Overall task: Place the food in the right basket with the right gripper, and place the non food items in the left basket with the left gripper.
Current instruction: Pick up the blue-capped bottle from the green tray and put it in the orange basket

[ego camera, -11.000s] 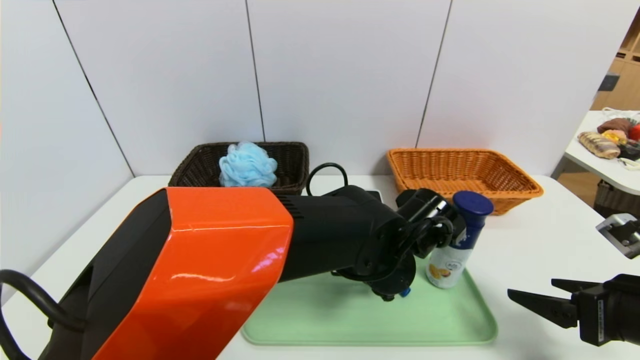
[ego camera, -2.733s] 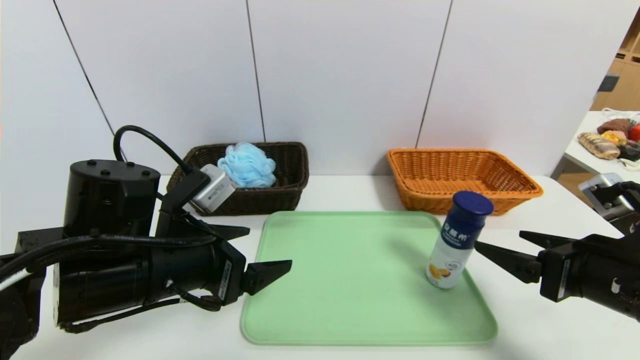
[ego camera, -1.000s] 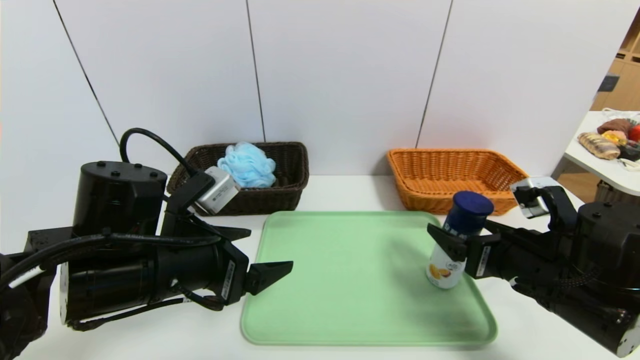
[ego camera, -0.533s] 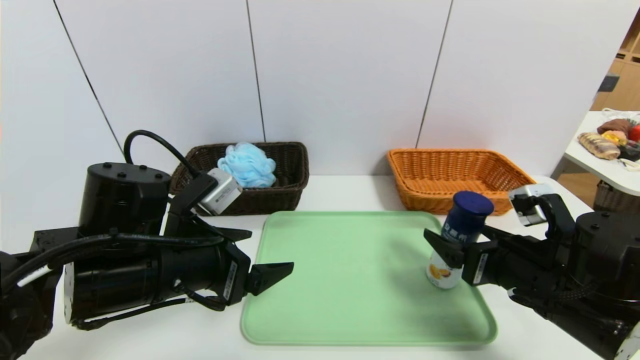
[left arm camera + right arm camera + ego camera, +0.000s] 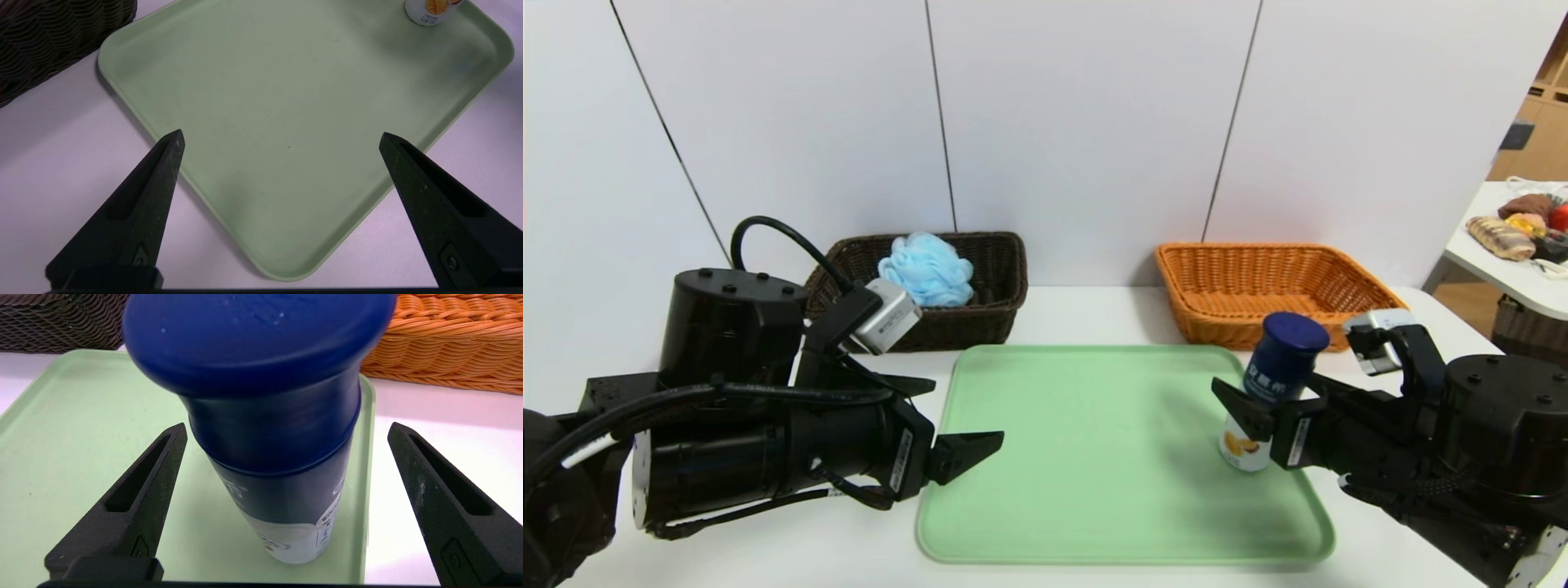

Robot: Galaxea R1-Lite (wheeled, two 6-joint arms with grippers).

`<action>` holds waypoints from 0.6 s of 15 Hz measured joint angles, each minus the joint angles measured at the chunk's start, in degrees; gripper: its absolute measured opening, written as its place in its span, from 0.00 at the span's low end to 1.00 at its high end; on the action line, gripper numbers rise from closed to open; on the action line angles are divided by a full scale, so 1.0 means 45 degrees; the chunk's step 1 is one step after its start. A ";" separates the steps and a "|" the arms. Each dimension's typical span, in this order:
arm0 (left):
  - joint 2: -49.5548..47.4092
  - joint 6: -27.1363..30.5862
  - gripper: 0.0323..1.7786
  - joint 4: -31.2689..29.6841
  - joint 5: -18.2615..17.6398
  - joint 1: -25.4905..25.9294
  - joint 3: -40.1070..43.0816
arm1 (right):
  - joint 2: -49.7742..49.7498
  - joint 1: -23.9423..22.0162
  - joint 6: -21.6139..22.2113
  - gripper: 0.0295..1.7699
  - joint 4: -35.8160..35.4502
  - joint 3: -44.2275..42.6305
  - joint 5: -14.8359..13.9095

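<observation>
Bottle [image 5: 1278,359]: upright on tray [image 5: 1094,457], between the wide-open, unclosed fingers of right gripper [image 5: 1270,396], the nearer one; nothing gripped.

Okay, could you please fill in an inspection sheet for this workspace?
Surface: white table, green tray on it.
Job's things: bottle upright on the tray; bath sponge in the dark brown basket; orange basket behind the bottle.
Clutter: nothing seen on the tray besides the bottle.
Left gripper: open, empty, over the tray's left edge.
Right gripper: open, its fingers on either side of the bottle, not closed on it.
Cables: black cable looping above the left gripper.
Surroundings: pale wall panels; side table with assorted items.
</observation>
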 joint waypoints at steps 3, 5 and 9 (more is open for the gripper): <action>0.0062 -0.0005 0.95 0.0005 -0.0005 0.0000 0.0024 | 0.0111 -0.0005 0.0008 0.96 -0.0038 -0.0011 0.0000; 0.0073 0.0003 0.95 0.0005 -0.0005 0.0000 0.0014 | 0.0092 -0.0011 0.0008 0.96 -0.0043 -0.0011 -0.0014; 0.0079 -0.0005 0.95 0.0005 -0.0005 -0.0003 -0.0005 | -0.0024 -0.0014 -0.0005 0.96 -0.0043 -0.0079 -0.0019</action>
